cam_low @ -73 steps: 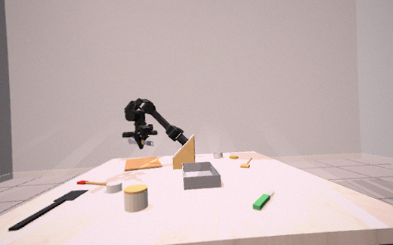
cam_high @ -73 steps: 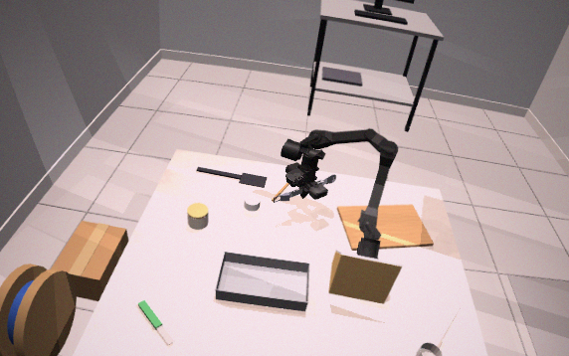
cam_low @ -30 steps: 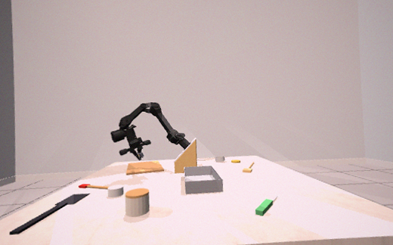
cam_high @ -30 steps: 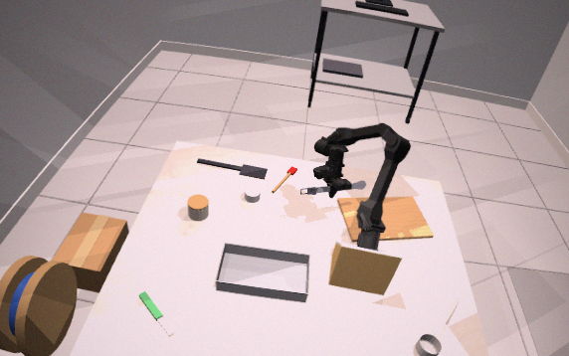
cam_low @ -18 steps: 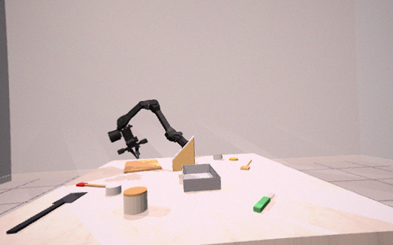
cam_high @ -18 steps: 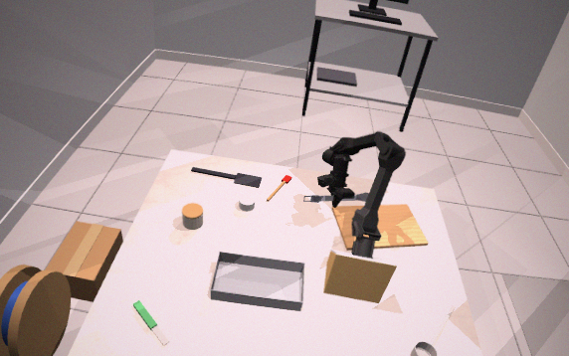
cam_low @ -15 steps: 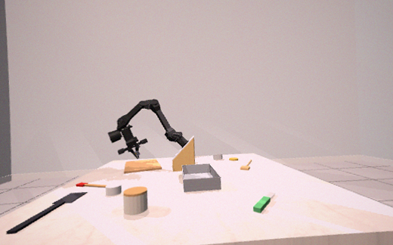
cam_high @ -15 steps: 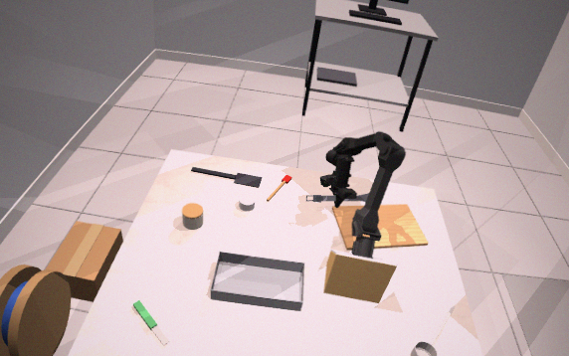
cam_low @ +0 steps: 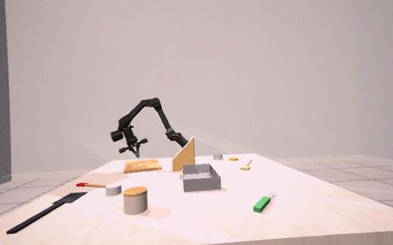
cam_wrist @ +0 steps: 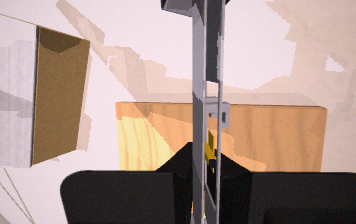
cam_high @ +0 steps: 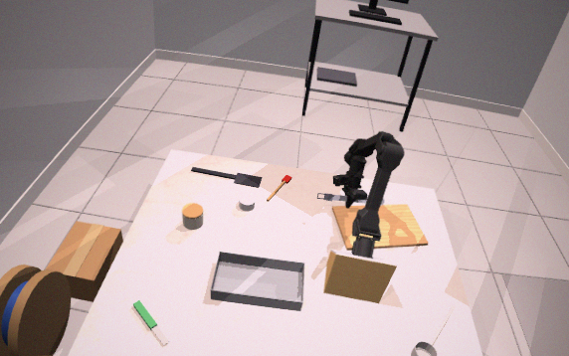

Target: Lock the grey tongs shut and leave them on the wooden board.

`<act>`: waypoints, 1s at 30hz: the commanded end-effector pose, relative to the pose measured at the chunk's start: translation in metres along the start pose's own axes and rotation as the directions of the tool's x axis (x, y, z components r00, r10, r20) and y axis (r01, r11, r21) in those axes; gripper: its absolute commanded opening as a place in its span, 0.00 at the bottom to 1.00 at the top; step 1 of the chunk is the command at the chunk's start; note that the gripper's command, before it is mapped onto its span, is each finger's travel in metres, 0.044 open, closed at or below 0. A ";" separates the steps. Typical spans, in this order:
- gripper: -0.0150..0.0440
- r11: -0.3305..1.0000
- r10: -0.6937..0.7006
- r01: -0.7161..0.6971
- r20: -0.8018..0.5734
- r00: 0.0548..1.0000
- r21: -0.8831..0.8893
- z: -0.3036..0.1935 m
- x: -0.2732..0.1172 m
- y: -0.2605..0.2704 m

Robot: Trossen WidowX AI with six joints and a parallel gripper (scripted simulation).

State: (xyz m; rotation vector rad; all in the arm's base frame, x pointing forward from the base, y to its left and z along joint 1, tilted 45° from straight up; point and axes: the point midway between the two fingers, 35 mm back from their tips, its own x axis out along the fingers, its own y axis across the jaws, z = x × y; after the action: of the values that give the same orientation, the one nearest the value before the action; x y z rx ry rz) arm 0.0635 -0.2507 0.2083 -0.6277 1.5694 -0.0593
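Note:
The grey tongs (cam_high: 326,197) (cam_wrist: 198,75) are held lengthwise between the fingers, their two arms close together and nearly parallel. In the wrist view a small grey bracket and a yellow piece show at them. Whether the lock has caught cannot be told. My gripper (cam_high: 351,200) (cam_low: 138,155) (cam_wrist: 196,148) is shut on the tongs, above the far edge of the wooden board (cam_high: 410,235) (cam_low: 144,165) (cam_wrist: 295,137). The tongs look roughly level in the top view. The grey roasting tin (cam_high: 259,300) (cam_low: 202,185) stands empty, away from the gripper.
A brown upright panel (cam_high: 359,278) (cam_low: 188,157) (cam_wrist: 60,95) stands near the arm's base, beside the board. A red-headed brush (cam_high: 280,188), a small white pot (cam_high: 247,204), an orange-topped jar (cam_high: 193,217) and a black spatula (cam_high: 248,179) are farther left. A green-handled tool (cam_high: 144,314) lies front left.

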 end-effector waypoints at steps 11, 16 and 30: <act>0.00 0.996 -0.059 0.057 0.027 0.998 0.067 -0.038 -0.011 0.007; 0.00 0.993 -0.083 0.080 0.029 0.996 0.092 -0.052 -0.015 0.011; 0.00 0.975 -0.165 0.162 0.010 0.986 0.150 -0.087 -0.030 0.024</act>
State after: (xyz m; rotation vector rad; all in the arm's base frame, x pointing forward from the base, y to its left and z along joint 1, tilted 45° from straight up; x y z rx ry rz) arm -0.0216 -0.2486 0.2323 -0.6232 1.4808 -0.2665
